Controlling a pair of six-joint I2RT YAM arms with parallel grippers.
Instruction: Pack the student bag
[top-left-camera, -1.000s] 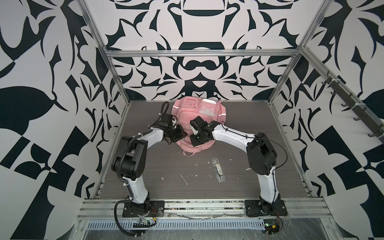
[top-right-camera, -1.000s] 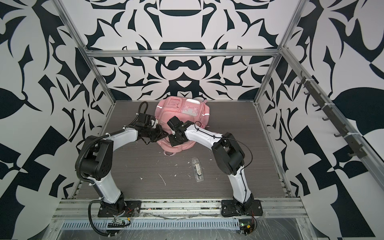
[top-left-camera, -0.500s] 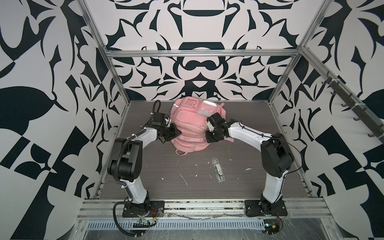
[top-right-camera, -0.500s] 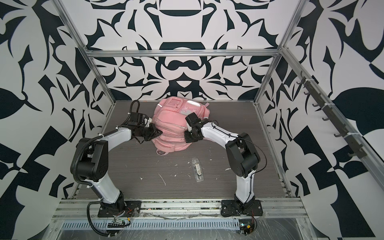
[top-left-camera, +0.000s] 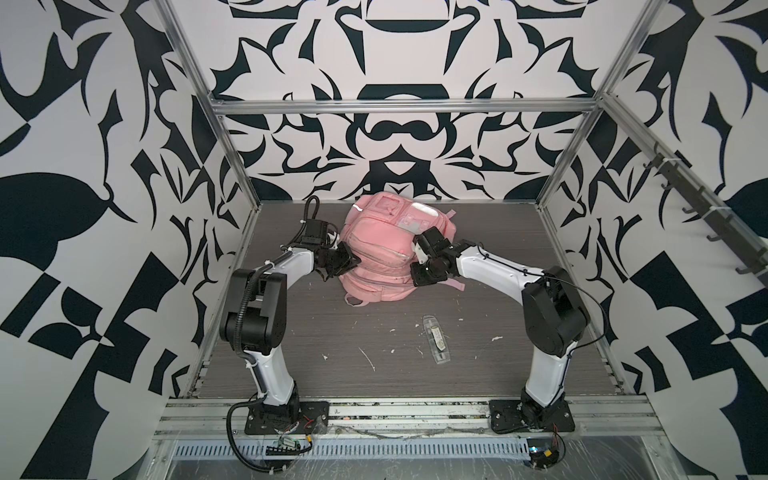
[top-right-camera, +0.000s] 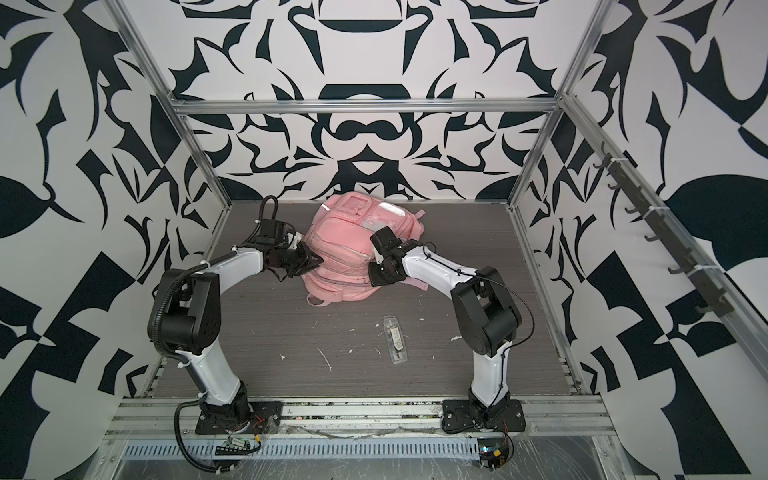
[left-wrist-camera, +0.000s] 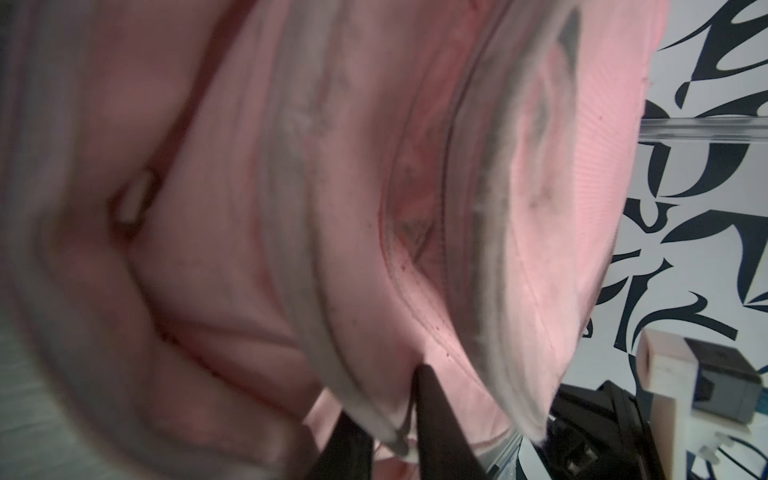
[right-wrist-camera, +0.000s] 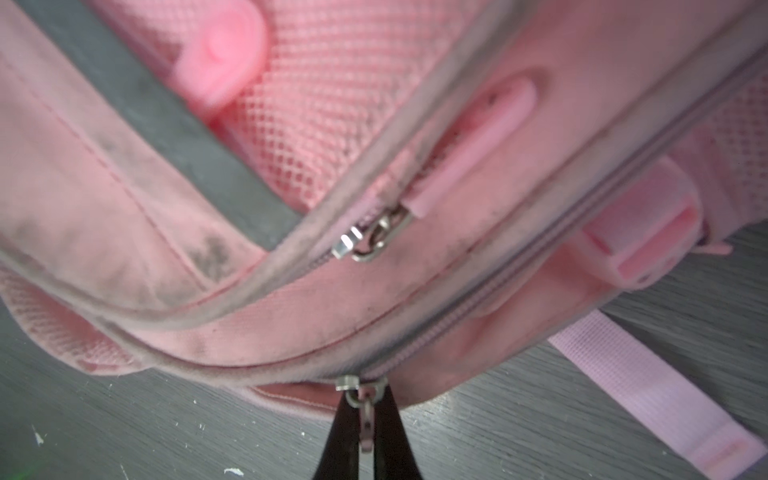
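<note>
**Bag at far middle, both grippers on it**

The student bag (top-left-camera: 376, 249) (top-right-camera: 340, 249) lies on the counter (top-left-camera: 332, 332) at the far middle, pockets facing up, seen in both top views.

The left gripper (top-left-camera: 348, 262) (top-right-camera: 313, 262) is against the bag's left side. In the left wrist view its dark fingers (left-wrist-camera: 440, 424) stand a bit apart w/ a grey piped seam of the bag between them. Can't tell whether they pinch the seam or have let go.

The right gripper (top-left-camera: 415, 268) (top-right-camera: 374, 269) is at the bag's right side, toward its near end. In the right wrist view it is clenched on a zip pull (right-wrist-camera: 366, 432), w/ the slider at the bag's edge just above the counter. An upper zip pull (right-wrist-camera: 374, 241) lies loose on the fabric, apart from the fingers.

A pink strap (right-wrist-camera: 648, 390) lies flat on the counter right of the bag, by the right arm.

A clear plastic case (top-left-camera: 435, 345) (top-right-camera: 395, 338) lies near-right of the bag, well apart from it and from both grippers. White flecks (top-left-camera: 368, 358) dot the counter around it.
</note>
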